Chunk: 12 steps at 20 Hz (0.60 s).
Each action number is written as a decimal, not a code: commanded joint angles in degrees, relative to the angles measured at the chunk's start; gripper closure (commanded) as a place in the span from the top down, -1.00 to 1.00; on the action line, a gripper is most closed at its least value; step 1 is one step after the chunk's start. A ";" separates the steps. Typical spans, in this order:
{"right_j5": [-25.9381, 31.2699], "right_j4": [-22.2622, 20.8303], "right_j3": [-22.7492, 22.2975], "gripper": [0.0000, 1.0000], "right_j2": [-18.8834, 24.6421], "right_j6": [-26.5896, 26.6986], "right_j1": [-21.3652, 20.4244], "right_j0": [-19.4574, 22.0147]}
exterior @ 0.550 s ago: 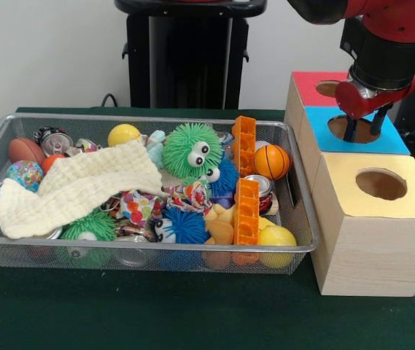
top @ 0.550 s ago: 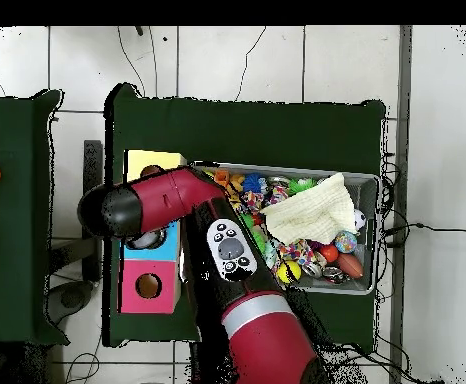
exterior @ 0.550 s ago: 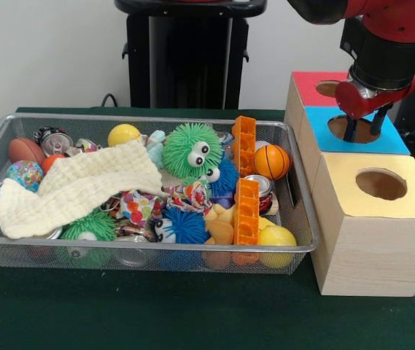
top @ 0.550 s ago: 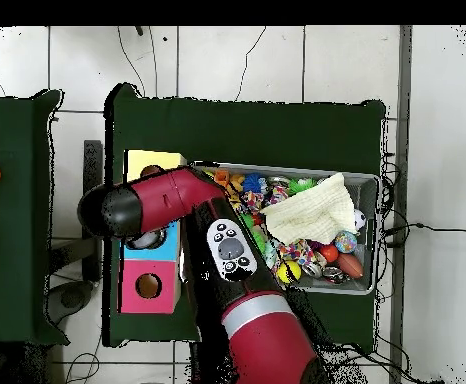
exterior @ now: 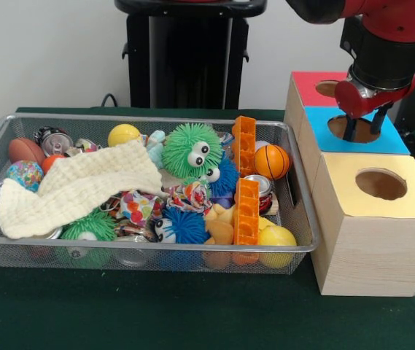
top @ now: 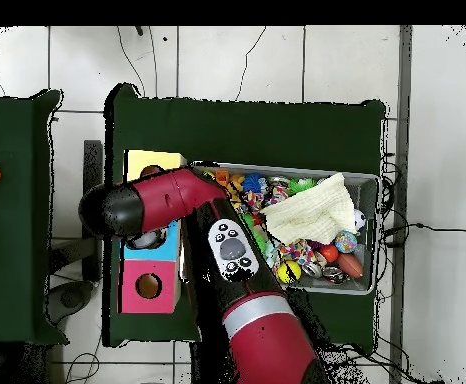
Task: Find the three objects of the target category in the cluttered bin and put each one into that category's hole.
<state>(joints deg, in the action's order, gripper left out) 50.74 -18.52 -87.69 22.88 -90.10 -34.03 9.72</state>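
Note:
The wire mesh bin (exterior: 156,248) stands on the green table, full of mixed toys. It also shows in the overhead view (top: 369,182). The blue-topped wooden box (exterior: 397,138) stands right of it, with its round hole (exterior: 360,130) in the top. My gripper (exterior: 363,124) hangs straight above that hole, fingertips at its rim level. The two dark fingers stand apart with nothing between them. In the overhead view my arm's end (top: 112,210) covers the gripper and most of the blue box (top: 169,240).
The bin holds a cream cloth (exterior: 76,186), a green spiky ball with eyes (exterior: 191,149), a small basketball (exterior: 271,161), orange plastic blocks (exterior: 246,211), a yellow ball (exterior: 123,134) and cans (exterior: 52,138). A red-topped box (exterior: 305,84) and a yellow-topped box (exterior: 375,219) flank the blue one.

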 commanded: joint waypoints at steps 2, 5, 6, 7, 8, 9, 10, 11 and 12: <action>4.69 2.24 0.37 1.00 -2.18 -6.58 -0.35 0.66; 5.41 2.41 0.73 1.00 -2.64 -6.61 -1.43 0.47; 5.86 2.46 0.83 1.00 -2.56 -6.22 -1.85 0.53; 6.57 2.62 1.20 1.00 -2.36 -5.65 -2.77 0.63; 7.18 2.81 1.25 1.00 -2.22 -5.34 -3.39 0.74; 8.19 3.02 1.39 1.00 -2.06 -4.83 -4.68 0.82; 8.73 3.22 1.49 1.00 -1.96 -4.64 -5.23 0.90; 9.36 3.35 1.63 1.00 -1.78 -4.14 -6.36 1.02; 9.48 3.30 1.73 1.00 -1.75 -3.97 -6.74 1.06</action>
<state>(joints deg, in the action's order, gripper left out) 53.20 -16.84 -87.67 22.53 -90.10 -37.12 9.71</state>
